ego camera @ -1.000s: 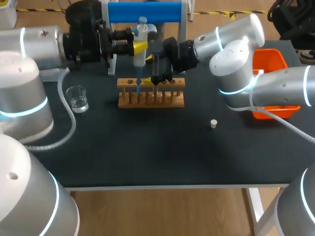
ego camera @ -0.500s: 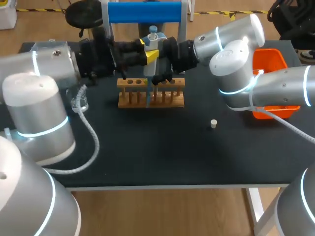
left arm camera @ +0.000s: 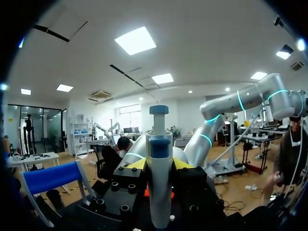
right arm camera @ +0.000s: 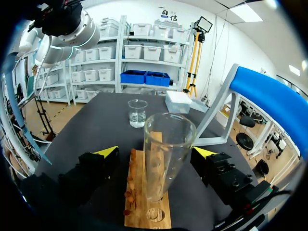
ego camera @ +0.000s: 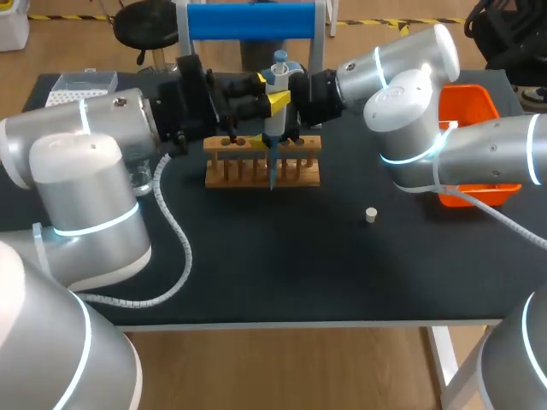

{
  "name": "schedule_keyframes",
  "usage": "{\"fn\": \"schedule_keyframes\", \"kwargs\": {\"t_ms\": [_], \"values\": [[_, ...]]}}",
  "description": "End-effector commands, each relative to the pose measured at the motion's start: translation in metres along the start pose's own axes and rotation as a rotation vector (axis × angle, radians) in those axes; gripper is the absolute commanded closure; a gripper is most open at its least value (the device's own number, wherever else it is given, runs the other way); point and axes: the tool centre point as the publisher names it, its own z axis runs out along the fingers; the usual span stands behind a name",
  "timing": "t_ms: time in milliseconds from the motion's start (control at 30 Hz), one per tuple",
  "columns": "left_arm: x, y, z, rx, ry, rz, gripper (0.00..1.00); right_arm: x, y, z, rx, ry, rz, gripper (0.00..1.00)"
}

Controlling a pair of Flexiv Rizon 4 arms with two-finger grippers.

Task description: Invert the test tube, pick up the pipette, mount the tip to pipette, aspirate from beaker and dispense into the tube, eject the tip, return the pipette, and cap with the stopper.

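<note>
My left gripper (ego camera: 272, 96) is shut on the white and blue pipette (ego camera: 275, 90), which hangs upright over the wooden rack (ego camera: 262, 166); its blue tip (ego camera: 272, 178) points down at the rack's middle. In the left wrist view the pipette (left arm camera: 159, 168) stands between the yellow fingertips (left arm camera: 136, 164). My right gripper (ego camera: 289, 128) is at the rack just behind the pipette. Seen from the right wrist, the glass test tube (right arm camera: 166, 154) stands mouth up in the rack (right arm camera: 144, 207), and the right gripper (right arm camera: 155, 151) is open around it, its fingertips (right arm camera: 107, 151) clear of the glass.
The beaker (ego camera: 141, 179) sits left of the rack, partly behind my left arm, and shows ahead of the tube as beaker (right arm camera: 137, 113). A small stopper (ego camera: 370, 214) lies right of centre. An orange bin (ego camera: 475, 111), the tip box (ego camera: 81, 83) and the blue stand (ego camera: 250, 19) line the back.
My left arm has carried the pipette to the right, from over the rack's left end to over its middle. The right arm has not moved.
</note>
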Motion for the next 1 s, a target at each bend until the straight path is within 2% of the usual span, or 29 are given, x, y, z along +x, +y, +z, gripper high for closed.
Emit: {"fn": "schedule_keyframes", "kwargs": {"t_ms": [33, 700, 1000], "values": [[-0.002, 0.002, -0.001, 0.000, 0.035, 0.000, 1.00, -0.001, 0.000, -0.001, 0.001, 0.003, 0.000, 0.00], [0.001, 0.005, -0.001, 0.012, 0.065, -0.006, 1.00, -0.001, 0.000, -0.001, 0.001, 0.003, 0.000, 0.00], [0.001, 0.005, -0.001, 0.012, 0.065, -0.006, 1.00, 0.000, -0.005, -0.028, 0.009, -0.007, 0.001, 0.00]]}}
